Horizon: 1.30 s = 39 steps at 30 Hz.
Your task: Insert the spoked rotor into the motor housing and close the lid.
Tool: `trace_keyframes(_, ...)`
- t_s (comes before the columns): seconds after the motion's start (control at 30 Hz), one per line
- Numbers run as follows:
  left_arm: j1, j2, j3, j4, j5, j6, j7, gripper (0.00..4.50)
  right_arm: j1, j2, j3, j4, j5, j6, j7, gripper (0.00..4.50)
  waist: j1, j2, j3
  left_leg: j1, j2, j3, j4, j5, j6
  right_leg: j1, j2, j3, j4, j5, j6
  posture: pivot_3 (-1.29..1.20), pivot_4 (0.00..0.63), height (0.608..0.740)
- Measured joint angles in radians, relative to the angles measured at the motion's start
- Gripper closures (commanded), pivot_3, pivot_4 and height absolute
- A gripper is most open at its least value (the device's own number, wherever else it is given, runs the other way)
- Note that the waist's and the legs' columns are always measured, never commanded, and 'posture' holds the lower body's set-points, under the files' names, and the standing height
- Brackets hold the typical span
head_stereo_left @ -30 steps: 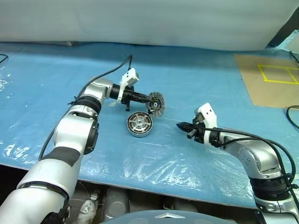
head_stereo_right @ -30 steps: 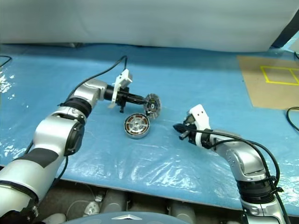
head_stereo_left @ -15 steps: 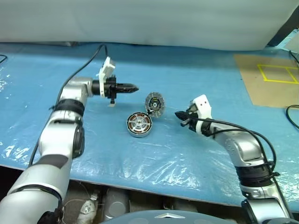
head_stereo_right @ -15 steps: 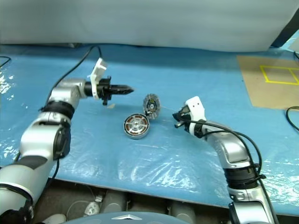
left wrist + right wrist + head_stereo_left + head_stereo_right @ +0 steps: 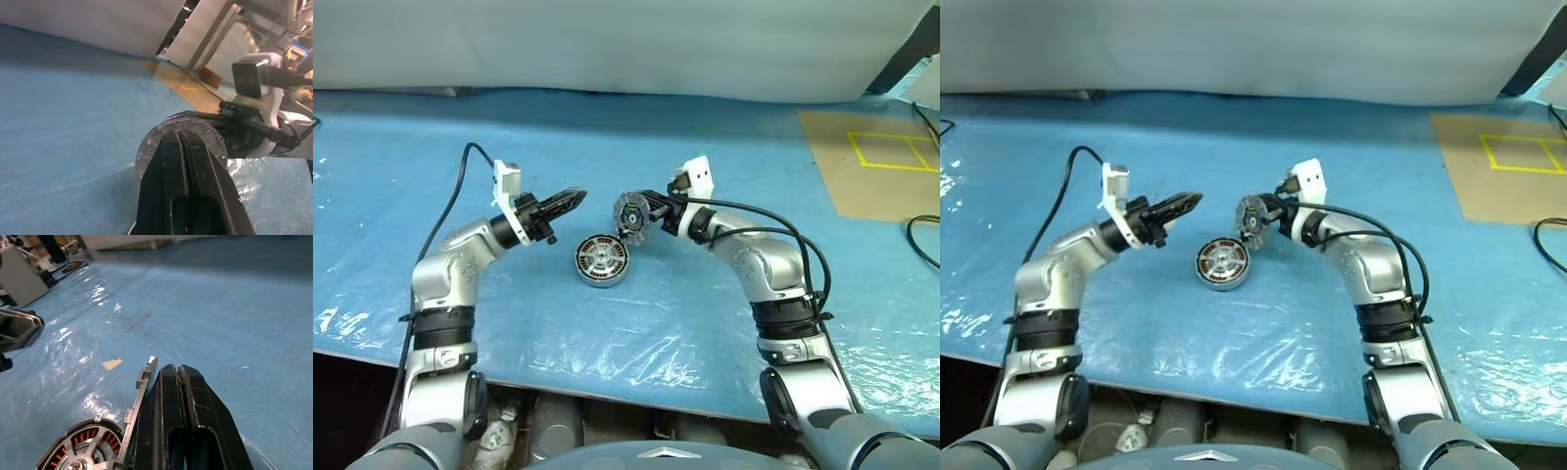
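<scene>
Left eye view: the motor housing [image 5: 604,261] lies flat on the blue-covered desk [image 5: 724,333], open face up, with copper-orange windings ringing a grey centre in which a spoked part, judged to be the spoked rotor [image 5: 604,258], appears already seated. The lid [image 5: 632,216] stands on edge, tilted, its lower rim touching the housing's far right rim and its segmented face turned toward the camera.

The right pincer [image 5: 651,207] lies just beside the lid's right edge, pointing leftward, its fingers pressed together on nothing; whether it touches the lid cannot be told. In the right wrist view the lid's rim [image 5: 142,396] runs close along the shut right pincer [image 5: 180,374], with the housing [image 5: 83,450] below it.

The left pincer [image 5: 570,199] hangs above the desk to the left of the lid and apart from it, pointing rightward, fingers likewise together and empty. In the left wrist view the lid [image 5: 181,132] shows face-on beyond the left pincer [image 5: 181,147].

The governing relation: the lid's flat face is near vertical, its axis running left to right, and the housing lies below and to its left. Judged from this, closing calls for tipping the lid leftward onto the housing; the right pincer is nearer. A small tan scrap [image 5: 548,219] lies on the desk near the left pincer, clear of that path.
</scene>
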Motion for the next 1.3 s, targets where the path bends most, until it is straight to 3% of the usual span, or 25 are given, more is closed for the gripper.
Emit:
trace_keyframes(0.23,0.027,0.029,0.001,-0.012,-0.05,0.016,0.06,4.46,-0.012,-0.021,0.045,0.014,0.021,0.032,0.129,4.5,-0.003,0.0,0.0,0.001,0.001,0.0,0.0,0.0,0.0,0.0,0.001,0.001,0.0,0.001,0.001,0.0,0.15,0.74)
trace_keyframes(0.6,0.034,0.033,0.011,-0.075,-0.167,0.046,0.148,4.46,-0.076,0.005,0.151,0.018,0.019,0.032,0.22,4.5,-0.004,0.0,0.0,0.001,0.0,0.001,0.0,0.0,0.0,0.0,0.001,0.001,0.0,0.001,0.001,0.0,0.15,0.74)
trace_keyframes(0.87,0.071,0.051,0.005,-0.123,-0.204,0.051,0.184,4.46,-0.104,0.006,0.248,0.237,-0.081,-0.079,0.3,4.5,-0.006,0.0,0.0,0.001,0.001,0.001,0.001,0.0,0.0,0.0,0.001,0.001,0.001,0.001,0.001,0.0,0.15,0.74)
trace_keyframes(1.07,0.092,0.049,0.001,-0.18,-0.245,0.075,0.224,4.46,-0.139,0.105,0.229,0.422,-0.124,-0.207,0.268,4.5,-0.026,0.0,-0.001,0.007,0.001,0.001,0.001,0.0,0.0,0.005,0.001,0.002,0.001,-0.002,-0.003,0.0,0.15,0.74)
trace_keyframes(1.3,0.151,0.072,0.0,-0.25,-0.307,0.118,0.242,4.46,-0.123,0.094,0.174,0.36,-0.069,-0.109,0.319,4.5,-0.026,0.0,-0.001,0.007,0.001,0.001,0.001,0.0,0.0,0.006,0.001,0.002,0.0,-0.002,-0.003,0.0,0.15,0.74)
